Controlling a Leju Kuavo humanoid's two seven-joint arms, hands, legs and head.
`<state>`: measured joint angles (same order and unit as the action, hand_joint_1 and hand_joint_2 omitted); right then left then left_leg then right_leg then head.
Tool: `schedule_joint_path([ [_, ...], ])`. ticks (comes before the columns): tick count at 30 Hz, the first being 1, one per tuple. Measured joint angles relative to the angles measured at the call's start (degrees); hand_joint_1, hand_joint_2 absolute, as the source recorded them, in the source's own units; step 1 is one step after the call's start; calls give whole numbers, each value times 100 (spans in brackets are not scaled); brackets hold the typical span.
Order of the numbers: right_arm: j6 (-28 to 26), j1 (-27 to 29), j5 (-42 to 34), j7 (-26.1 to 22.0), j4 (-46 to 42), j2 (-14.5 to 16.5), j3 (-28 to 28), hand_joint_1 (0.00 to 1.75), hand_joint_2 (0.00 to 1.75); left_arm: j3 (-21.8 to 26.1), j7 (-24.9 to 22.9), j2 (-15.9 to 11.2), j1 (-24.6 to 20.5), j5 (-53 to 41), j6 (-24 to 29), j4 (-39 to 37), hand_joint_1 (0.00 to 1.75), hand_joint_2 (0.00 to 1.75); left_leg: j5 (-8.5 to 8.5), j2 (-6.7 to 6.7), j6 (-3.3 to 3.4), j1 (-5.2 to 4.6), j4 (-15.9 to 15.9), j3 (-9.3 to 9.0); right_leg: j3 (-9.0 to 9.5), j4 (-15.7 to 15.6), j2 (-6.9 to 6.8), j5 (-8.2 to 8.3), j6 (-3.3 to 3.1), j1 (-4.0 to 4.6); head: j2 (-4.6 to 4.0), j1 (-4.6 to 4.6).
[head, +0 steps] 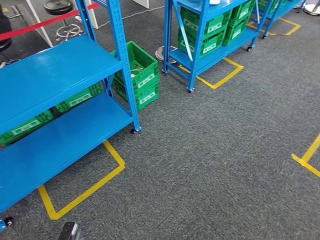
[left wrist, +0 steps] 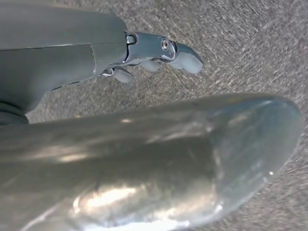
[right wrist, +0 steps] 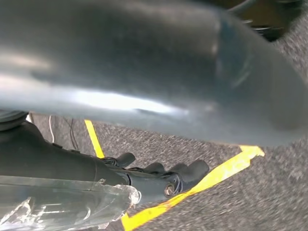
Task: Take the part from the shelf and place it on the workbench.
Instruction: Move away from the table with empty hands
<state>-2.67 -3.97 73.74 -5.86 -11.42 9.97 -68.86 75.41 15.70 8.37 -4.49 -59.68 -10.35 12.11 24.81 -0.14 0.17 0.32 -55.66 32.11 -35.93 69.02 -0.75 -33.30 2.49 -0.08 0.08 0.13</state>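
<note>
Grey carpet covers the floor, marked with yellow tape in square outlines; at the left stands a blue shelf on castors, its two visible boards bare on top, with green crates behind the lower board; a red bar and a black stool lie beyond it; just right of the shelf's post two stacked crates sit on the carpet, the upper one holding small pale items too small to tell; farther right a second shelf carries more green crates, and more tape shows at the right edge.

The part, a clear plastic-wrapped piece, shows in the right wrist view; its long axis runs along the fingers, its end pointing toward the fingertips, over the carpet and tape.

The left hand hangs over carpet, fingers stretched out and holding nothing; the right hand lies against the part, fingers nearly straight; whether it grips the part I cannot tell.
</note>
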Motion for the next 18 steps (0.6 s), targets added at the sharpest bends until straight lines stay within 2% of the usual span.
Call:
schedule_joint_path([
  [1, 5, 11, 5, 1, 1, 0, 7, 0, 0, 1, -22, 4, -6, -18, -16, 0, 0, 0, -3, -60, 7, 0, -1, 3, -172, 342, 36, -121, 15, -8, -1, 5],
  [2, 10, 20, 9, 1, 1, 0, 15, 0, 0, 2, -40, 12, -6, -31, -28, 0, 0, 0, -5, -122, 8, 3, -2, 3, -283, 537, 50, -152, 27, -15, -1, 6],
  [3, 15, 25, 13, 2, 1, -1, 23, 0, 0, 4, -57, 24, -2, -41, -35, 0, 0, 0, -7, -189, 1, 8, -4, 2, -299, 522, 56, -69, 36, -24, -1, 6],
  [4, 18, 24, 13, 5, 0, -2, 29, 0, 0, 5, -67, 34, 3, -55, -34, 0, 0, 0, -9, -254, -15, 19, -6, -1, -212, 298, 71, 105, 43, -38, -1, 6],
  [5, 21, 19, 13, 13, -1, -5, 33, 0, 0, 6, -74, 42, 7, -78, -23, 0, 0, 0, -8, -321, -42, 31, -14, -1, -48, -69, 133, 322, 54, -63, -1, 6],
  [6, 22, 13, 10, 23, 0, -7, 34, 0, 0, 7, -77, 42, 7, -94, -11, 0, 0, 0, -2, -382, -82, 34, -37, 10, 129, -459, 260, 483, 68, -96, -1, 14],
  [7, 23, 7, 2, 36, 1, -9, 37, 0, 0, 8, -73, 39, 4, -81, -9, 0, 0, 0, 1, -439, -121, 35, -60, 30, 266, -744, 375, 578, 61, -123, -1, 17],
  [8, 23, 3, -9, 50, 2, -10, 38, 0, 0, 22, -54, 36, 1, -17, -30, 0, 0, 0, -2, -487, -162, 33, -77, 55, 342, -905, 465, 607, 44, -140, -1, 21],
  [9, 23, 3, -23, 67, 3, -11, 39, 0, 0, 57, -18, 33, -1, 99, -73, 0, 0, 0, -14, -536, -200, 35, -82, 81, 358, -944, 497, 589, 9, -140, -1, 24],
  [10, 23, 6, -39, 83, 3, -14, 38, 0, 0, 109, 27, 34, -1, 231, -122, 0, 0, 0, -33, -586, -233, 47, -72, 101, 355, -937, 446, 600, -42, -132, -1, 21],
  [11, 22, 7, -51, 97, 3, -16, 36, 0, 0, 167, 73, 36, 3, 346, -164, 0, 0, 0, -32, -572, -264, 55, -74, 115, 352, -940, 391, 612, -86, -126, -1, 22],
  [13, 22, 7, -69, 107, 3, -19, 32, 0, 0, 254, 127, 50, 2, 456, -205, 0, 0, 0, 139, -375, -308, 51, -311, 235, 349, -957, 280, 636, -170, -120, -1, -7],
  [15, 23, 16, -76, 110, 3, -21, 31, 0, 0, 301, 143, 72, -26, 476, -217, 0, 0, 0, 511, -131, -330, 37, -977, 553, 336, -962, 151, 640, -219, -95, -1, -39],
  [16, 24, 24, -76, 114, 3, -23, 31, 0, 0, 324, 146, 79, -39, 468, -210, 0, 0, 0, 662, -87, -335, 37, -1335, 725, 328, -962, 76, 638, -231, -81, -1, -42],
  [17, 24, 30, -77, 118, 3, -25, 30, 0, 0, 345, 149, 82, -43, 428, -191, 0, 0, 0, 726, -68, -332, 37, -1570, 834, 324, -962, 2, 636, -237, -69, -1, -42],
  [18, 24, 31, -75, 119, 3, -26, 30, 0, 0, 359, 147, 83, -38, 357, -159, 0, 0, 0, 686, -58, -322, 35, -1620, 848, 323, -961, -66, 633, -240, -59, -1, -42],
])
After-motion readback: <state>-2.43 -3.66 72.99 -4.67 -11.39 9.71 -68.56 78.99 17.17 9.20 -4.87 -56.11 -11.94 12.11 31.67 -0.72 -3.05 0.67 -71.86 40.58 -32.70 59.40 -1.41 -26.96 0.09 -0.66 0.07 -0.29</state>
